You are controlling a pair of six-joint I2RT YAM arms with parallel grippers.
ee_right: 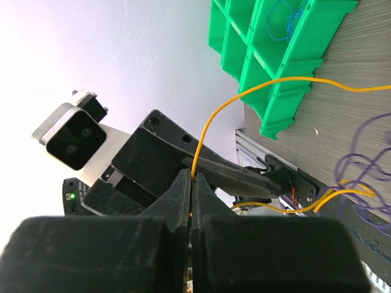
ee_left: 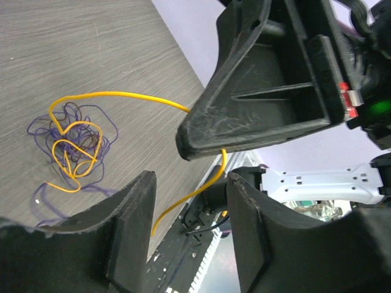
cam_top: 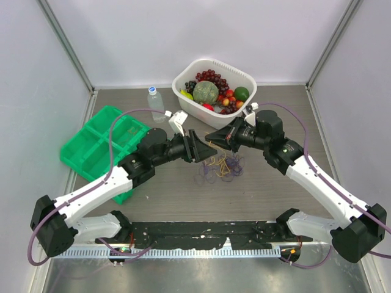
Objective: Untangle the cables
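The job looks to be in its middle stretch. The cables (cam_top: 223, 166) lie as a small knotted bunch on the surface (ee_left: 73, 49), just in front of the two arms, which meet nose to nose above it. The right pincer (ee_right: 191, 183) is pressed together on the yellow cable (ee_left: 122, 94), pinching one strand right at its tips. From there the strand arcs up and over, then runs back down into the bunch. The left pincer (ee_left: 190, 186) stands spread just beside it. The yellow strand passes through the gap between its fingers, but neither finger appears to touch it. At the far end of that strand several yellow loops are wound through the purple cable (ee_left: 36, 131), so the yellow one is lifted but by no means free. In the right wrist view a thin blue cable (ee_right: 287, 21) shows inside one compartment of the green tray (ee_right: 269, 67), well apart from the bunch. This suggests one cable is already separated and put away. By my judgement what is left is to draw the yellow loops clear of the purple ones, then to sort whatever strands lie in the heap.
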